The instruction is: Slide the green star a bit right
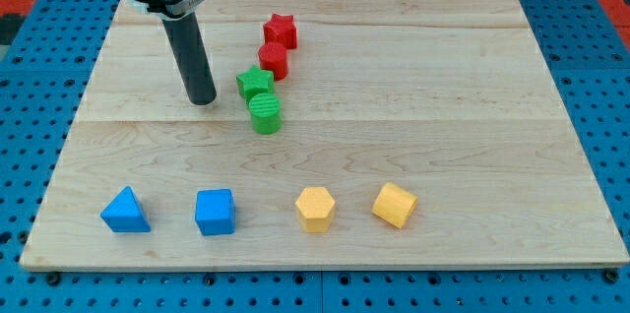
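Camera view: my tip [203, 102] rests on the wooden board [443, 77] at the view's upper left, the dark rod rising straight to a grey mount at the view's top edge; the rod ends bare, with nothing that could close, and it holds no block; the green star [254, 82] lies just to the tip's right and slightly toward the view's top, near it but apart, a strip of bare wood showing between them; a green cylinder [265, 113] sits touching the star on its lower right side, right of the tip and a little toward the view's bottom; a red cylinder [274, 59] stands just beyond the star toward the view's upper right, and a red star [281, 30] farther along that same diagonal, so the four blocks form a slanting chain on the tip's right. Well below the tip, along the board's near edge, a row runs left to right: a blue triangular block [125, 211], a blue cube [215, 212], a yellow hexagonal block [315, 208], and a yellow block [395, 205] of unclear shape. The board of pale planks lies on a blue perforated table [591, 67]; red shows at the view's top corners.
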{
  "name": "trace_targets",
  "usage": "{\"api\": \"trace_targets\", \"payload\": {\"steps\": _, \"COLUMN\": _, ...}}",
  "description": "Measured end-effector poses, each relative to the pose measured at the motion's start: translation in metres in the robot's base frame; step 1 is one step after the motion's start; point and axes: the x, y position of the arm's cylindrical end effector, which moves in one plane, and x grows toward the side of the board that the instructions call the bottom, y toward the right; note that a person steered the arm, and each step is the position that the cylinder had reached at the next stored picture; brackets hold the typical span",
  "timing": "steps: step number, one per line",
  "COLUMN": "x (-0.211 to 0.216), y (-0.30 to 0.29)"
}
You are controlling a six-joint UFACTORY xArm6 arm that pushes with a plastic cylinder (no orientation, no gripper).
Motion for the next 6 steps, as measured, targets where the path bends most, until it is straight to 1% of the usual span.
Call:
{"api": "trace_targets", "payload": {"steps": 2, "x": 0.000, "y": 0.016}}
{"api": "trace_targets", "payload": {"steps": 3, "x": -0.009, "y": 0.003}}
{"api": "trace_targets", "payload": {"steps": 4, "x": -0.019, "y": 0.019}}
{"api": "trace_targets", "payload": {"steps": 5, "x": -0.016, "y": 0.039}}
{"api": "trace_targets", "payload": {"steps": 6, "x": -0.016, "y": 0.034}}
